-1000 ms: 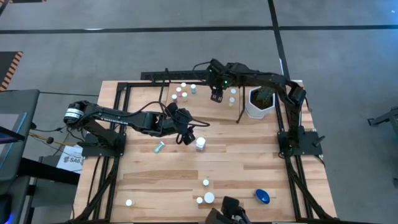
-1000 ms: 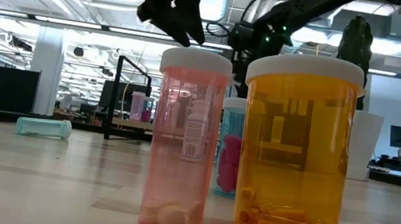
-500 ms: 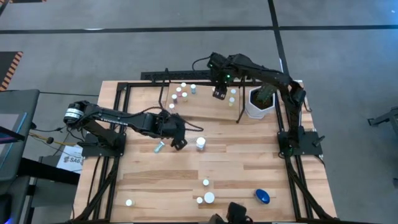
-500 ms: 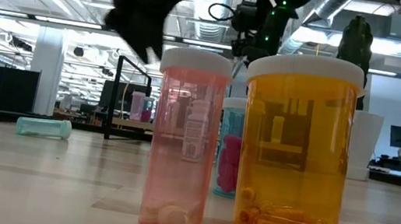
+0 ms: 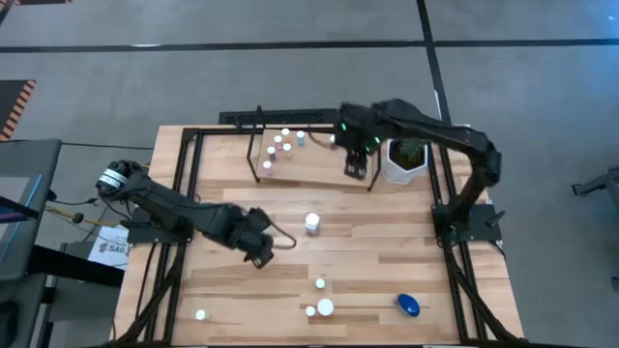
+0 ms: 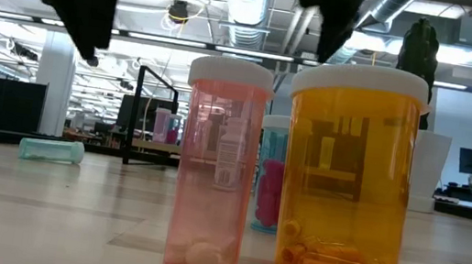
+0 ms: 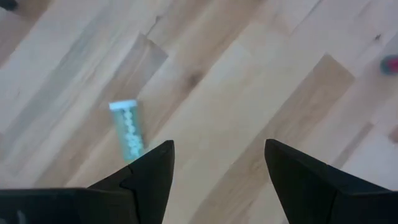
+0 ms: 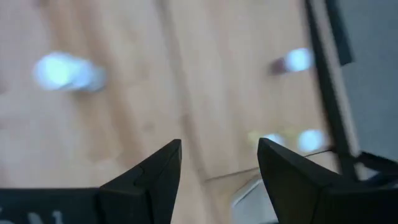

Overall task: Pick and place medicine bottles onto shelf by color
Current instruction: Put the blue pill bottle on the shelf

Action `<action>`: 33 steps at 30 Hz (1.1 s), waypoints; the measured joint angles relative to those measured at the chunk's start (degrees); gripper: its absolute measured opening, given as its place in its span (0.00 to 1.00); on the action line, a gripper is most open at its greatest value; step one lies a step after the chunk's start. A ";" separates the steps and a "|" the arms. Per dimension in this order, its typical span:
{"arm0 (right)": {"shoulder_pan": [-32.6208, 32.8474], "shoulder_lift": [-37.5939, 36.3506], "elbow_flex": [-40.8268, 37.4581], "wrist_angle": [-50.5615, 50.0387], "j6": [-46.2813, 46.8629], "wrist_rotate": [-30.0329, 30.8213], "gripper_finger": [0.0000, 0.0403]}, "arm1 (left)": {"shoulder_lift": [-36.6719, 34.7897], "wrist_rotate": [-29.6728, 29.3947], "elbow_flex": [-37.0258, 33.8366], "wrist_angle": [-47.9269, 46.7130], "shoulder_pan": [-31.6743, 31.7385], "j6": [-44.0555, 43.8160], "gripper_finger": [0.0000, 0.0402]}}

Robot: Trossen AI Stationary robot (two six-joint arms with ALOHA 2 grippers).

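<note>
High view places the left end effector (image 5: 257, 253) over the bare counter (image 5: 387, 251), open and empty; its wrist view shows the fallen teal bottle (image 7: 129, 129) lying ahead, probably its target. Farther right, the right end effector (image 5: 355, 166), open too, hovers above the shelf (image 5: 319, 166), where sorted bottles (image 5: 282, 145) cluster.

We see a table (image 5: 387, 261) of light wood planks, visible grain, matt. Shelf (image 5: 309, 169): thin black metal frame, pale wood board. Pink bottle (image 6: 217, 171) and orange bottle (image 6: 347, 180): translucent glossy plastic, white ribbed caps. Teal bottle (image 7: 129, 129) plastic too. Gripper fingers (image 7: 149, 174) matt black.
</note>
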 joint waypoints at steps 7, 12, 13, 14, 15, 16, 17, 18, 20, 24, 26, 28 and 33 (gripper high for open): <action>15.85 -9.53 -11.64 -1.03 12.97 -0.10 0.58 | 0.00 -5.40 0.00 0.95 -7.28 -7.44 0.59; 27.85 -13.27 -20.19 -1.01 32.57 -0.13 0.58 | 0.00 -8.36 0.00 1.15 -10.20 -9.19 0.59; 30.06 -13.57 -21.61 -1.08 36.70 -0.12 0.58 | 0.00 -8.78 0.00 1.15 -10.64 -9.30 0.59; 32.51 -13.67 -22.85 -0.80 40.10 -0.13 0.58 | 0.00 -9.17 0.00 1.22 -11.04 -9.29 0.59; 34.72 -13.72 -24.04 -0.08 42.89 -0.08 0.58 | 0.00 -9.62 0.00 1.39 -11.47 -9.28 0.59; 36.93 -13.58 -25.05 1.17 44.87 -0.10 0.58 | 0.00 -10.21 0.00 1.49 -11.92 -9.29 0.59; 38.84 -13.23 -25.80 2.96 45.93 -0.04 0.58 | 0.00 -10.88 0.00 1.54 -12.26 -9.29 0.59; 40.54 -12.73 -26.54 5.27 46.58 0.03 0.58 | 0.00 -11.49 0.00 1.67 -12.63 -9.29 0.59; 42.86 -11.05 -27.31 10.87 46.19 0.07 0.58 | 0.00 -12.32 0.00 2.58 -13.13 -9.29 0.59; 45.26 -7.15 -27.35 21.41 36.91 0.45 0.58 | 0.00 -13.31 0.00 5.10 -14.17 -10.32 0.59; 45.85 -4.94 -27.28 25.72 31.01 0.47 0.58 | 0.00 -13.29 0.00 6.08 -14.85 -11.60 0.59; 46.03 -2.67 -27.30 27.93 26.11 0.42 0.58 | 0.00 -13.27 0.00 7.17 -15.55 -12.84 0.59; 45.15 2.68 -27.30 32.56 17.41 0.48 0.58 | 0.00 -13.32 0.00 9.15 -17.81 -15.67 0.59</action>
